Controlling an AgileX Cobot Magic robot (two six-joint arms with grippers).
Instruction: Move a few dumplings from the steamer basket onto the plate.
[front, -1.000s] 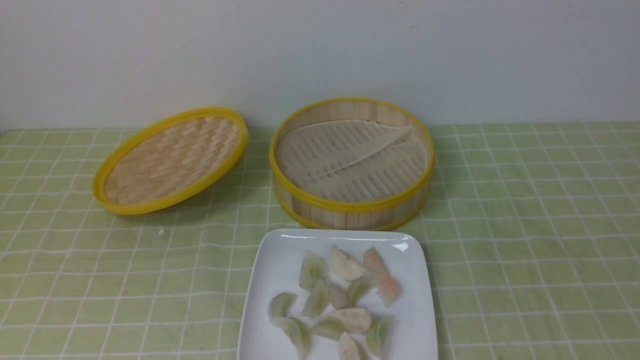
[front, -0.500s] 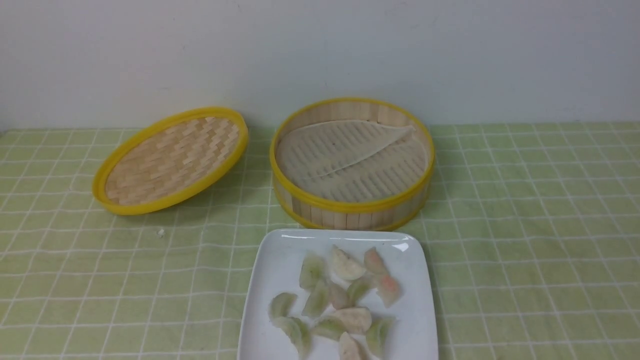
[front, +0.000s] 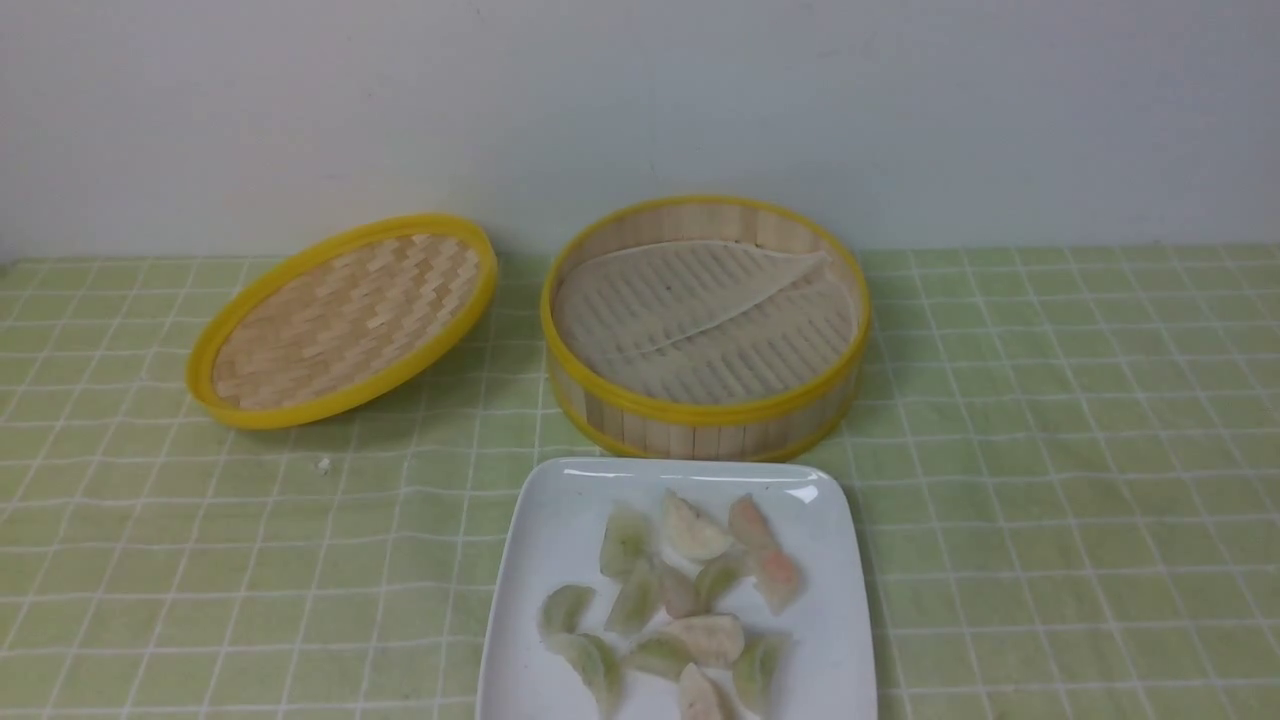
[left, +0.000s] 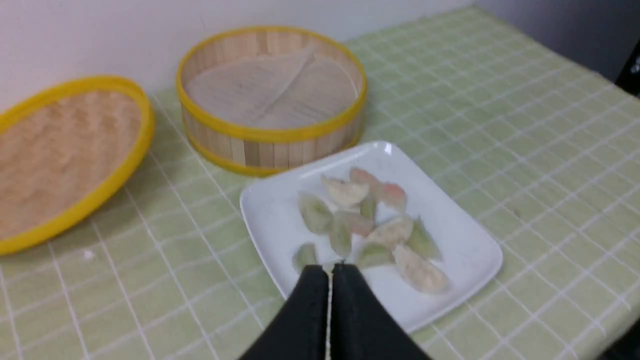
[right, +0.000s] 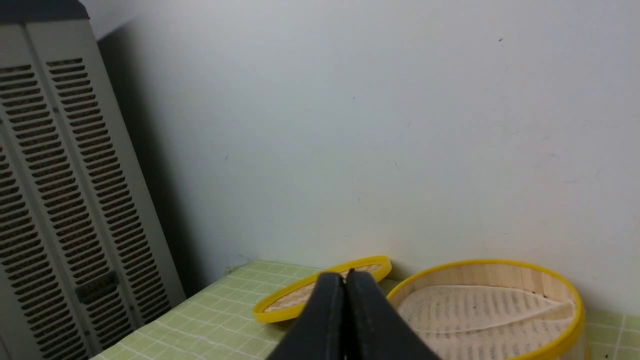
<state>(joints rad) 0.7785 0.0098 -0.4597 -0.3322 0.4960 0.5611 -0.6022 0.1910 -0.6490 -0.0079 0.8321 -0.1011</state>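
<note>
Bamboo, yellow-rimmed and bare inside: the steamer basket (front: 704, 325) holds only its pale ribbed liner (front: 700, 320), so the transfer looks finished. The dumplings (front: 692, 532) lie heaped with green-tinted and pink-tinted ones on the plate (front: 545, 560), which sits on the checked tabletop (front: 1050, 450) just in front of the basket, a short carry from it. The left claw (left: 330, 272) is clenched on nothing and hovers high, short of the plate, the heap well beyond its tips. The right claw (right: 345, 280) is also clenched and empty, raised well clear, with basket and woven lid (front: 340, 320) beyond and below. The lid leans tilted beside the basket, likely set aside for access.
</note>
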